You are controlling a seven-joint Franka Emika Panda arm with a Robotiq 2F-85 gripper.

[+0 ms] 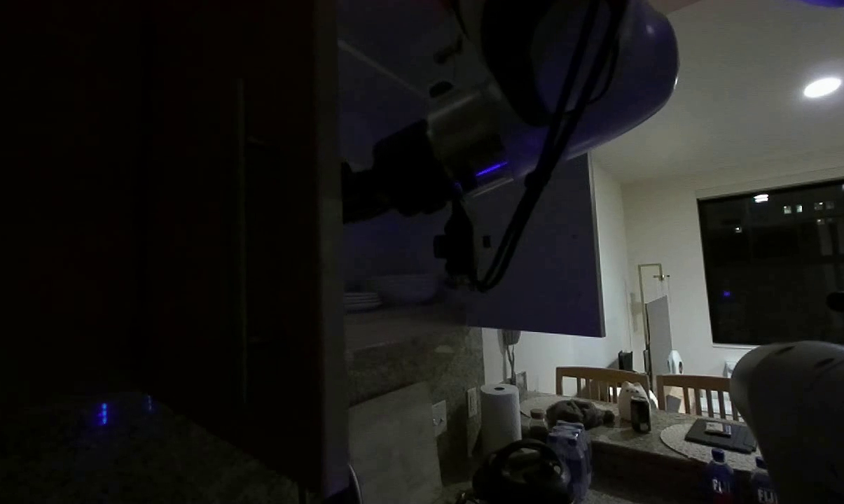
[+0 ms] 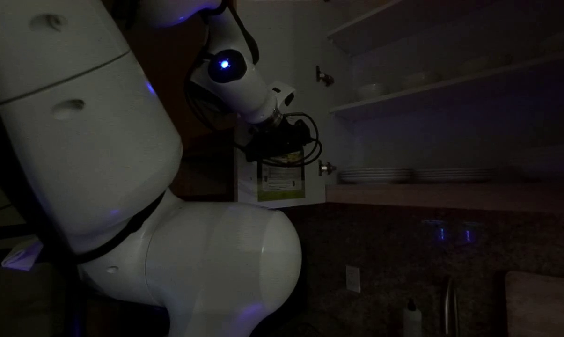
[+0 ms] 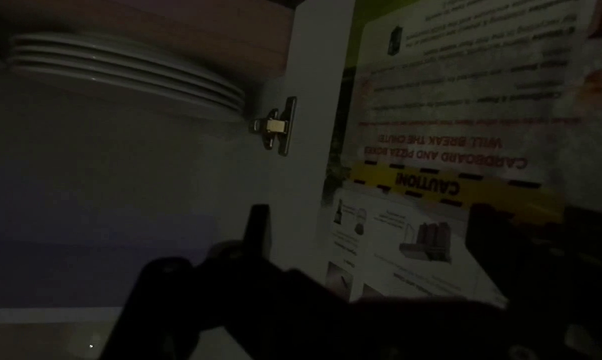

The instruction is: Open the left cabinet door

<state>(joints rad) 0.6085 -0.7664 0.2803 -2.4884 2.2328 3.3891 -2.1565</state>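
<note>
In an exterior view, the left cabinet door (image 1: 281, 245) is standing swung out, its dark outer face and slim vertical bar handle (image 1: 241, 238) showing. Robot arm (image 1: 635, 70) is hanging above and right of the door; gripper (image 1: 361, 192) is sitting right at the door's free edge, tips running out of sight behind it. White plates (image 1: 362, 302) are sitting just right of that edge, blue-grey neighbour panel (image 1: 555, 273) is standing open farther right of the door, paper towel roll (image 1: 500, 420) is standing beyond it, also right. In an exterior view, same door is showing its pale inner face, poster (image 2: 282, 187) hanging on the lower part, hinges (image 2: 327, 168) lining its right edge. Gripper is hanging in front of that face, covering the poster's top. Shelf (image 2: 450, 84) is stretching away to the right of the door; wall outlet (image 2: 353, 279) is sitting below and right of the door. In the wrist view, the poster's CAUTION! line is reading upside down. Jaws are standing apart, fingers (image 3: 257, 227) spread in front of the door's inner side, poster showing in the gap. Plates are resting by the door's hinged edge. Whether the fingers are touching the door, can't tell.
</note>
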